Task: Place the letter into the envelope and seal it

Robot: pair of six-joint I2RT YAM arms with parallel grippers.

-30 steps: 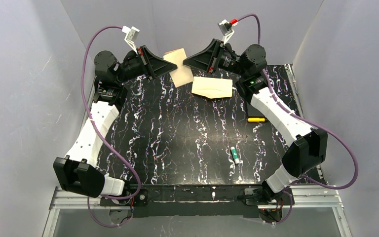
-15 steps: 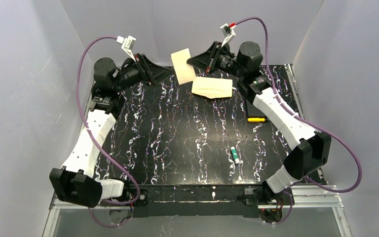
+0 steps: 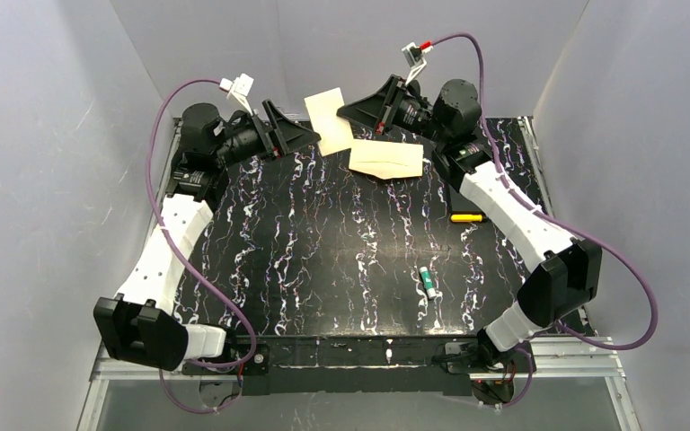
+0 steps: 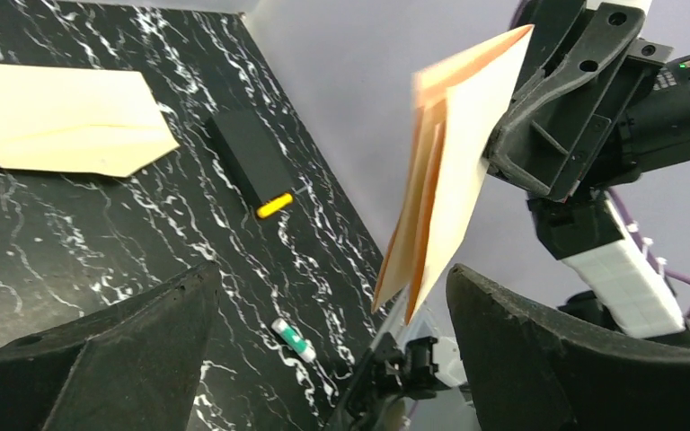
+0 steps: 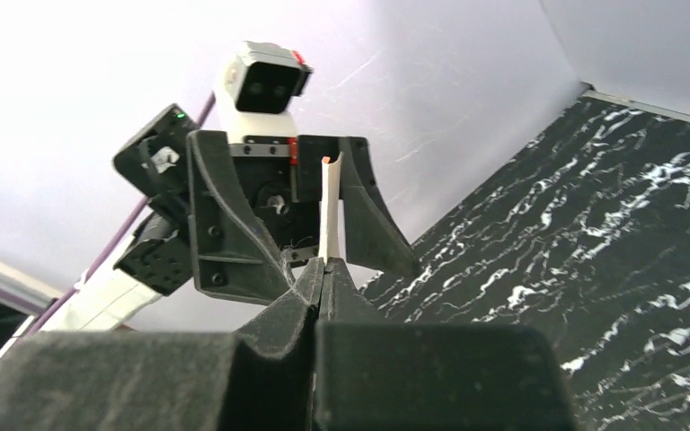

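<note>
The letter (image 3: 331, 121), a pale-yellow folded sheet, hangs upright above the table's far edge. My right gripper (image 3: 349, 111) is shut on its right edge. In the right wrist view the sheet (image 5: 328, 202) stands edge-on out of the shut right gripper (image 5: 323, 266). My left gripper (image 3: 311, 136) is open just left of the letter and does not touch it. In the left wrist view the letter's (image 4: 449, 171) lower corner hangs above the gap of the left gripper (image 4: 332, 337). The cream envelope (image 3: 386, 159) lies flat on the table, its pointed flap (image 4: 130, 144) open.
A black tool with a yellow tip (image 3: 465, 216) lies near the right arm, also seen in the left wrist view (image 4: 253, 166). A green-and-white glue stick (image 3: 428, 282) lies on the black marbled table (image 3: 323, 251). Grey walls close in the back and both sides.
My left gripper has opened, let go of the letter and drawn back a little to the left. The right gripper has shut on the letter and now holds it alone.
</note>
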